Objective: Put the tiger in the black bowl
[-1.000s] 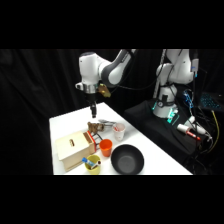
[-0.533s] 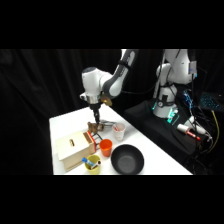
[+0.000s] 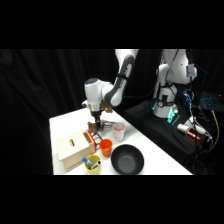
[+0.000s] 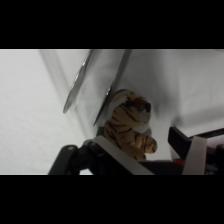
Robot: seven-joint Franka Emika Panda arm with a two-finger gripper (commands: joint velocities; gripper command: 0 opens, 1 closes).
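Between my end effector (image 4: 150, 150) fingers, spread and unclenched: the tiger (image 4: 129, 126), tan plush, dark stripes, resting on the white surface (image 4: 35, 110).

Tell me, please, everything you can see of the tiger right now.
The tiger is a small plush-looking toy, tan-orange with dark stripes on its back and head and a paler muzzle and chest. In the wrist view it lies on the white table, between the two fingers of the pincer, its head beside the tips of the metal tongs. Whether the fingers press on it cannot be told. In the side view it is visible beneath the pincer, behind and to the left of the orange cup.
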